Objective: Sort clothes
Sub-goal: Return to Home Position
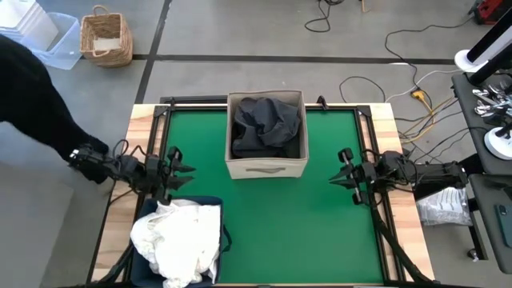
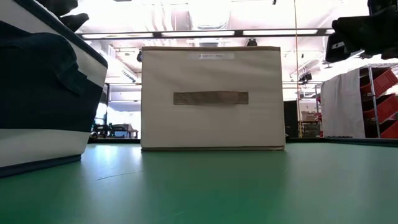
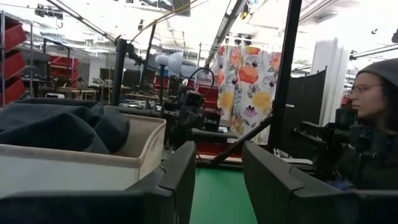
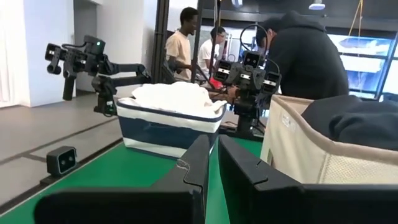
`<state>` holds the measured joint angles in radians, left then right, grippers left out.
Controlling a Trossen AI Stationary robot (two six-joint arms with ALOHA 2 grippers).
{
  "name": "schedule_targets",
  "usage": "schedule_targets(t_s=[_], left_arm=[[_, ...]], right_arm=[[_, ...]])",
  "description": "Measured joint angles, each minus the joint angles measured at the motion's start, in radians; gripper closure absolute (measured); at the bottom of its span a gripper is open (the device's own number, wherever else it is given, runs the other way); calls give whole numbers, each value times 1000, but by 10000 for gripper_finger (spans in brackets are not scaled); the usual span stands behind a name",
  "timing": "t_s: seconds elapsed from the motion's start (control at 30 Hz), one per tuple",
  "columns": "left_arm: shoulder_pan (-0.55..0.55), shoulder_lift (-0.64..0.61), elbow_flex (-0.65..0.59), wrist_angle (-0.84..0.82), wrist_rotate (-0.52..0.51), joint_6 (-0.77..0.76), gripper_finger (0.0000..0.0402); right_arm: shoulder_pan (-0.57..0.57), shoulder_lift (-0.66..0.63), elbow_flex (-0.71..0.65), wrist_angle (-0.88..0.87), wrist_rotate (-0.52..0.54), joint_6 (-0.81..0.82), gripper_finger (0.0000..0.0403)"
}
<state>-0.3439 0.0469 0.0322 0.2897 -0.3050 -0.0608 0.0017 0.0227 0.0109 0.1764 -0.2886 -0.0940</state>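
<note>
Green mat [image 1: 320, 228] covers the table, people standing beyond. Beige fabric box [image 1: 266, 167] holds dark clothes [image 1: 264, 126]; navy bin [image 2: 37, 74] holds white clothes [image 1: 180, 240]. Left gripper [image 1: 186, 169] hovers with fingers apart, right gripper [image 1: 336, 170] opposite, nearly closed.

A wicker basket [image 1: 106, 38] stands on the grey floor [image 1: 240, 32].

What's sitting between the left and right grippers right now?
The beige fabric box, holding dark clothes, stands on the green mat between the left gripper and the right gripper; the high view shows it.
</note>
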Motion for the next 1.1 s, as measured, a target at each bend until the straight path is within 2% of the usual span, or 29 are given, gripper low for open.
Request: schedule_targets(t_s=[1.1], left_arm=[[0,96,0,1,0,1,287]], right_arm=[[0,0,0,0,0,16,376]])
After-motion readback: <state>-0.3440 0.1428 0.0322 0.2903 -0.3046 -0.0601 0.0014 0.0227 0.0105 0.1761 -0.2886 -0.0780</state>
